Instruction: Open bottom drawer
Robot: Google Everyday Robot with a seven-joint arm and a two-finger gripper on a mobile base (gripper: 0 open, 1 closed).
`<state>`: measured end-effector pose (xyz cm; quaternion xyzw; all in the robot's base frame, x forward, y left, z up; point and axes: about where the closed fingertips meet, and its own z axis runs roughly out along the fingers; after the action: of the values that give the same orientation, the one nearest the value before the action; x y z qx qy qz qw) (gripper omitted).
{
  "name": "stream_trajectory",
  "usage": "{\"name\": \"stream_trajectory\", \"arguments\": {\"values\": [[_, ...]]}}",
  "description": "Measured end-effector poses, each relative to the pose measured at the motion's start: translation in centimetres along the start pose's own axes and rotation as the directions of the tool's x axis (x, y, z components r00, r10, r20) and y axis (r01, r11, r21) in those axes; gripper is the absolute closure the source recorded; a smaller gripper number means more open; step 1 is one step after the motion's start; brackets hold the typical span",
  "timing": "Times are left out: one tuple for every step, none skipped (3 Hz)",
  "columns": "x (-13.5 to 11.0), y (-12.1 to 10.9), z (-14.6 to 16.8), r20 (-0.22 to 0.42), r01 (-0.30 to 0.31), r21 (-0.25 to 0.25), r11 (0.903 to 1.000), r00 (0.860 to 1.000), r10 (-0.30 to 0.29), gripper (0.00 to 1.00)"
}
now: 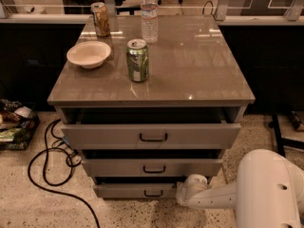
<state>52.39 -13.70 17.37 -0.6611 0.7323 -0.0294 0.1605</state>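
Observation:
The bottom drawer [128,190] is the lowest, thinnest grey front of the cabinet, with a small black loop handle [153,193]. It stands pulled out a little, with a dark gap above it. My gripper [188,192] is at the end of the white arm [266,189], low by the floor. It sits at the right end of the bottom drawer front, to the right of the handle. The mid-sized middle drawer [152,167] and the wide top drawer [152,136] above also stand partly out.
On the cabinet top [199,65] stand a green can [137,60], a cream bowl [89,54], a water bottle [149,14] and a brown can [100,19]. A black cable [47,170] loops on the speckled floor at the left, beside a heap of packets [14,127].

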Motion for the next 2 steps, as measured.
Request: {"name": "stream_trajectory", "arguments": {"values": [[0.00,0.01,0.00,0.000,0.000,0.000,1.0000,1.000,0.000,1.00],[0.00,0.01,0.00,0.000,0.000,0.000,1.0000,1.000,0.000,1.00]]}}
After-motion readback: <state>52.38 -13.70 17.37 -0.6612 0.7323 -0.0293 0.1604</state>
